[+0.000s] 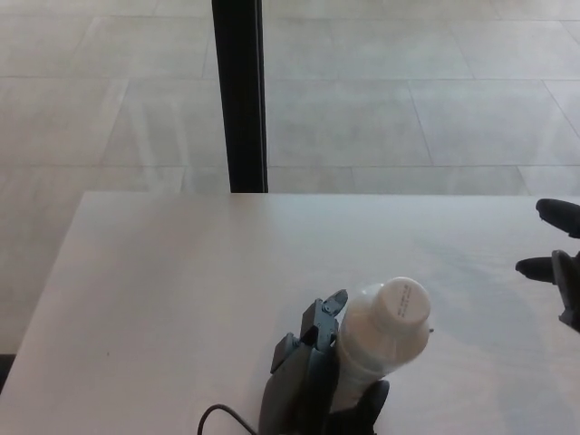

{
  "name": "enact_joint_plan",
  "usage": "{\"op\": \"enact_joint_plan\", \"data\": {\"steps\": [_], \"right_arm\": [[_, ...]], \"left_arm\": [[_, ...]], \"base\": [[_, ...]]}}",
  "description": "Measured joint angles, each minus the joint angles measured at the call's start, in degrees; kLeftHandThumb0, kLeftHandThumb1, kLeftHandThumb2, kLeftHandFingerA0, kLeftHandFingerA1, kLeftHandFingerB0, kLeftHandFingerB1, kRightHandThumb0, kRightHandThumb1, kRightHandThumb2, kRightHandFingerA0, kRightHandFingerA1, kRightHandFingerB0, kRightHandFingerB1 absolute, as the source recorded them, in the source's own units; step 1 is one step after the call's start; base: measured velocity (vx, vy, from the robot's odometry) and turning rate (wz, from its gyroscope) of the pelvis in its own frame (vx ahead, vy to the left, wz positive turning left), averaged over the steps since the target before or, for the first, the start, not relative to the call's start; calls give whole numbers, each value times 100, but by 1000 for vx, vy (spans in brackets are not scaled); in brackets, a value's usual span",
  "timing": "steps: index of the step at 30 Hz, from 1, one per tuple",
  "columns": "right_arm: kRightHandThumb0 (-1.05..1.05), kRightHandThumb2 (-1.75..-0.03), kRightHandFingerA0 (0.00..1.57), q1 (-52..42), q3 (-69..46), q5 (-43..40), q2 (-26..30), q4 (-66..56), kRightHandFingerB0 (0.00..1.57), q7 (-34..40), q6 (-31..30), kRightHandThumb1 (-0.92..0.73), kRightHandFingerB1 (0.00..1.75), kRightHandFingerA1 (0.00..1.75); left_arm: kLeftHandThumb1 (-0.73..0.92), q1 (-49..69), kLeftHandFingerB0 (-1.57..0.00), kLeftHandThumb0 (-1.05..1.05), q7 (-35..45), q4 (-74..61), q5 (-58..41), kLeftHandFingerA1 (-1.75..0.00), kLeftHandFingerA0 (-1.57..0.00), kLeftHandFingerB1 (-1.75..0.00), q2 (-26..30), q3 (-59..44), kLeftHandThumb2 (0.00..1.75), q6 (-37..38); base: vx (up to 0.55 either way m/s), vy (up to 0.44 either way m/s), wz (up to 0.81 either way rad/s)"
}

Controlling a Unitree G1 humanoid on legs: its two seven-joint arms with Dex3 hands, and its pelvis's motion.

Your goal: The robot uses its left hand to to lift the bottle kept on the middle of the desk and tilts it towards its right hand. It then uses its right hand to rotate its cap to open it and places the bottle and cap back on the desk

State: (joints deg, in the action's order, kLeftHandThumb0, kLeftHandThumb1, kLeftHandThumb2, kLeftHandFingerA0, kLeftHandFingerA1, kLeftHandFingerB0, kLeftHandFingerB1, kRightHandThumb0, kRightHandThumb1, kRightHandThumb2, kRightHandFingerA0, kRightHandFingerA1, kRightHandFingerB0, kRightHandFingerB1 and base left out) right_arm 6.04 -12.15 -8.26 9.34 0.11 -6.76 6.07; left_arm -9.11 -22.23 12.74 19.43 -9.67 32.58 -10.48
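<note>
A white plastic bottle (381, 340) with a white screw cap (404, 302) is held on the white desk (181, 290) near its front edge. It leans to the right, cap pointing up and toward the right side. My left hand (313, 381) is shut on the bottle's lower body; the base is hidden by the fingers. At the right edge of the picture my right hand (557, 258) hovers over the desk, fingers apart and empty, well clear of the cap.
A black vertical post (240, 91) stands behind the desk's far edge, with pale tiled floor (408, 91) beyond. A thin black cable (222, 415) curls near the front edge, left of my left wrist.
</note>
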Motion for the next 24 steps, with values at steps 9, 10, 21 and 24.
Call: {"op": "enact_joint_plan", "data": {"steps": [9, 10, 21, 24], "right_arm": [[-51, -62, 74, -6, -69, 2, -12, -14, 58, 14, 0, -75, 43, 81], [-50, -63, 75, -9, -77, 1, -15, -15, 58, 14, 0, -75, 44, 81], [-54, -61, 79, -181, -197, 4, -102, -64, 58, 47, 0, -70, 45, 83], [-52, -61, 81, -260, -191, 10, -153, -91, 57, 50, 0, -71, 45, 83]], "left_arm": [[92, -71, -71, 12, -139, 270, -173, -175, -107, -175, -13, 0, 137, 328], [92, -81, -57, 5, -153, 293, -183, -175, -97, -175, -15, 0, 131, 349], [92, -166, -70, 3, -241, 389, -421, -175, -108, -175, -41, -12, 143, 443], [92, -215, -71, 7, -241, 379, -524, -175, -103, -175, -69, -74, 141, 442]], "base": [[0, 0, 0], [0, 0, 0], [0, 0, 0], [0, 0, 0]]}}
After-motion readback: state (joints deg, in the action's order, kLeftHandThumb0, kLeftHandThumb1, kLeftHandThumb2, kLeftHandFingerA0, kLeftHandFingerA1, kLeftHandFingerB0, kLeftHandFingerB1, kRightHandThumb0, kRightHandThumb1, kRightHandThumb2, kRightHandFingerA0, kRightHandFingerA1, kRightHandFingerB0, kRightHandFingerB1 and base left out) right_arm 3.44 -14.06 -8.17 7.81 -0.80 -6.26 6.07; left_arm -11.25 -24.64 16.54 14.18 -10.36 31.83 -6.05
